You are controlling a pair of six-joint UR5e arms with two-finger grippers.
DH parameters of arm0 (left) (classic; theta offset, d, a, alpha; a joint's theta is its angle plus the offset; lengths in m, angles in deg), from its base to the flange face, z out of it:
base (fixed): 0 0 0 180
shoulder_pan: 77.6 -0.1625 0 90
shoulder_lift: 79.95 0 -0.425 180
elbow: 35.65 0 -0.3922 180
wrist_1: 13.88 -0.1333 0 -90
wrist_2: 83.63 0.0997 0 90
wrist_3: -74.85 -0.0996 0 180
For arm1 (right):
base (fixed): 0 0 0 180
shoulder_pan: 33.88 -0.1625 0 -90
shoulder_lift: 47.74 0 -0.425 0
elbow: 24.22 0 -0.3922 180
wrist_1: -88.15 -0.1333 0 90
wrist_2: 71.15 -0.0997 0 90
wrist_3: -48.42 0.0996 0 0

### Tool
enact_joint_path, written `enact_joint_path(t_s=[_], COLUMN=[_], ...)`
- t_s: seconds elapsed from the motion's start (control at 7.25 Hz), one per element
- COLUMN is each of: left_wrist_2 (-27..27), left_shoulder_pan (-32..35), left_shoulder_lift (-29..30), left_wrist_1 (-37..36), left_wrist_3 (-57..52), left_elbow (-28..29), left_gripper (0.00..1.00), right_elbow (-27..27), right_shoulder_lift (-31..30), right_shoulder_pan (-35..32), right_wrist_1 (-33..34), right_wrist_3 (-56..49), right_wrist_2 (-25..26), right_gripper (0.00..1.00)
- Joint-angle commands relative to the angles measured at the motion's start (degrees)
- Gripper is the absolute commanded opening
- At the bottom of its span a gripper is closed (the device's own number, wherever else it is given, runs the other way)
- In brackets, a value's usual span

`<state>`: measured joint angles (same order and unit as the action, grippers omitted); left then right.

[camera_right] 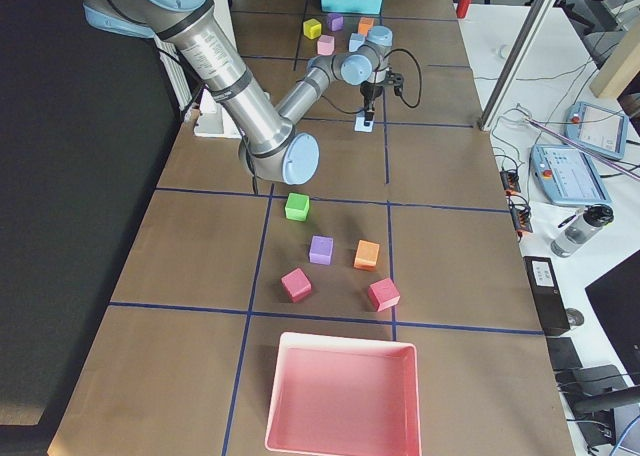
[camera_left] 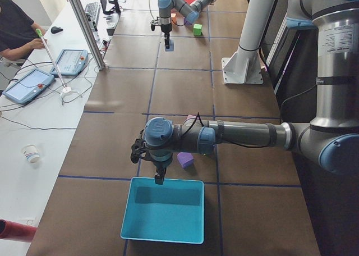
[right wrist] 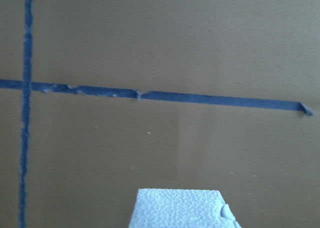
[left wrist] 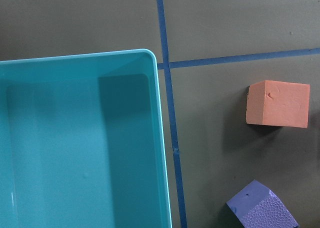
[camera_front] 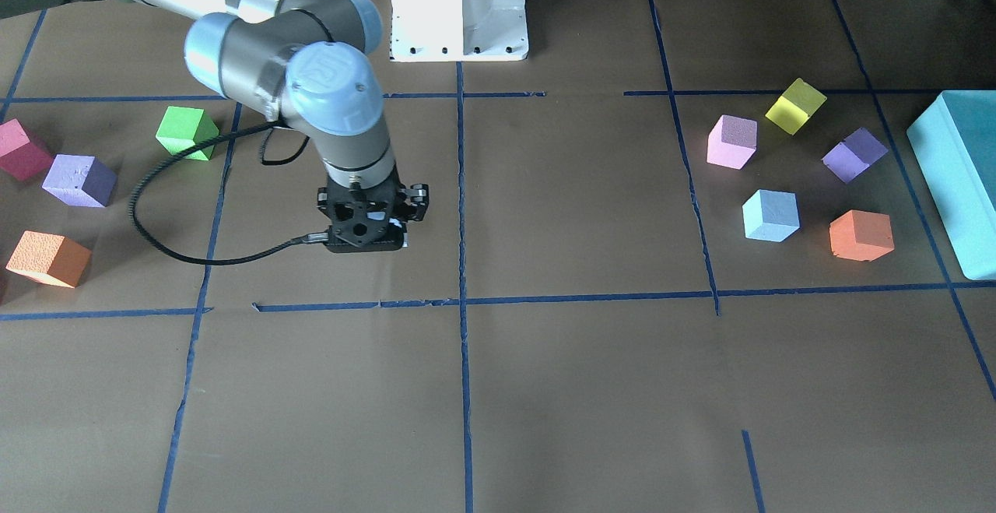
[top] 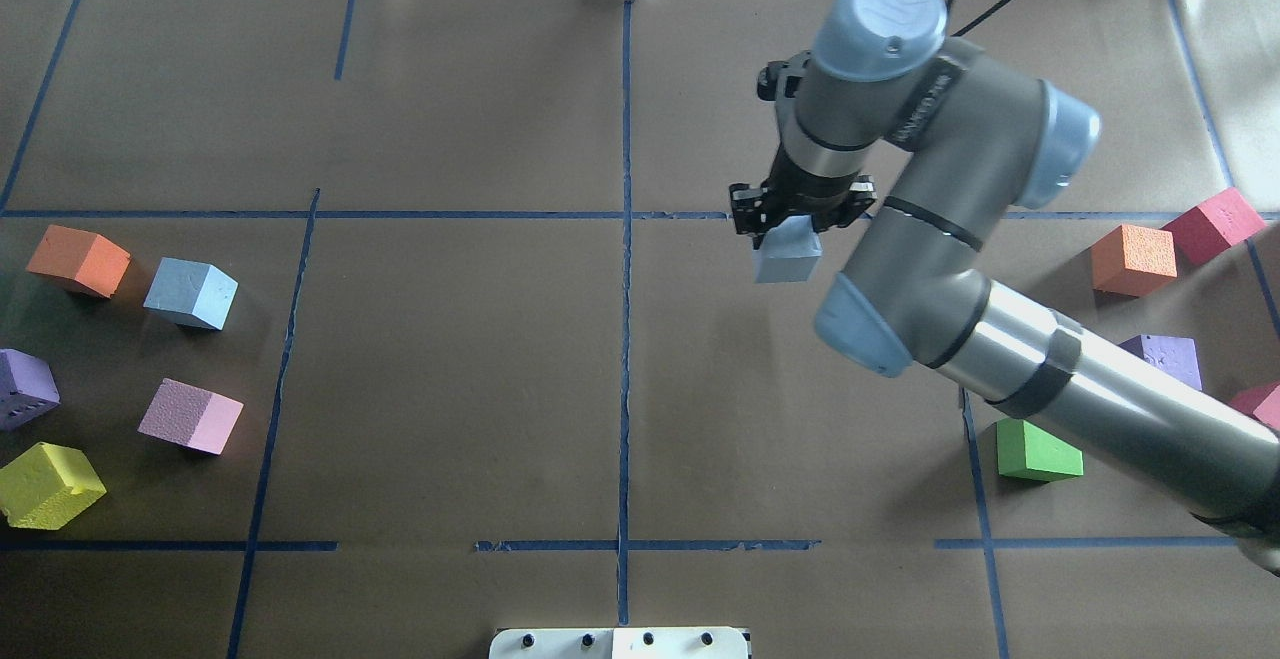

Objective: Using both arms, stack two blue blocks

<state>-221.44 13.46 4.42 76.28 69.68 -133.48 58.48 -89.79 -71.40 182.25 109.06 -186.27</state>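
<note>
Grip of right pincer (top: 793, 229) closes on one blue block (top: 787, 261); green cube (top: 1038, 451) sits at its 5 o'clock; left pincer (camera_left: 160, 178): empty; open or shut, cannot tell.

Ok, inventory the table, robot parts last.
blue block: two, pale, one left side, one in right gripper
orange block: two, one each side
purple block: two, one each side
pink block: one, left side
yellow block: one, left side
green block: one, right side
red block: two, right side
teal tray: one, left end
pink tray: one, right end
pedestal: one, white, rear centre
left gripper: black, by teal tray
right gripper: black, shut on blue block
</note>
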Motion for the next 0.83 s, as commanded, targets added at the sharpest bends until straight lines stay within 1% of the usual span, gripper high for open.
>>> enact_joint_path(t_s=[0.0, 0.14, 0.28, 0.41, 0.55, 0.69], left_wrist_2=[0.0, 0.0, 0.0, 0.0, 0.0, 0.0], left_shoulder_pan=[0.0, 0.0, 0.0, 0.0, 0.0, 0.0], left_shoulder_lift=[-0.1, -0.1, -0.1, -0.1, -0.2, -0.1], left_wrist_1=[0.0, 0.0, 0.0, 0.0, -0.1, 0.0], left_wrist_3=[0.0, 0.0, 0.0, 0.0, 0.0, 0.0], left_elbow=[0.1, 0.2, 0.2, 0.3, 0.2, 0.2], left_gripper=[1.0, 1.0, 1.0, 1.0, 1.0, 1.0], right_elbow=[-8.4, -9.0, -10.9, -12.1, -12.6, -12.7], right_shoulder_lift=[3.8, 5.5, 7.0, 7.6, 7.5, 7.5], right_shoulder_pan=[3.4, 4.4, 4.7, 4.8, 4.8, 4.8], right_wrist_1=[-8.5, -8.5, -8.6, -8.6, -8.7, -8.7], right_wrist_3=[4.7, 4.9, 5.2, 5.2, 5.3, 5.6], right_wrist_2=[2.8, 3.7, 3.9, 4.0, 4.0, 4.0], right_gripper=[0.04, 0.04, 0.05, 0.08, 0.17, 0.4])
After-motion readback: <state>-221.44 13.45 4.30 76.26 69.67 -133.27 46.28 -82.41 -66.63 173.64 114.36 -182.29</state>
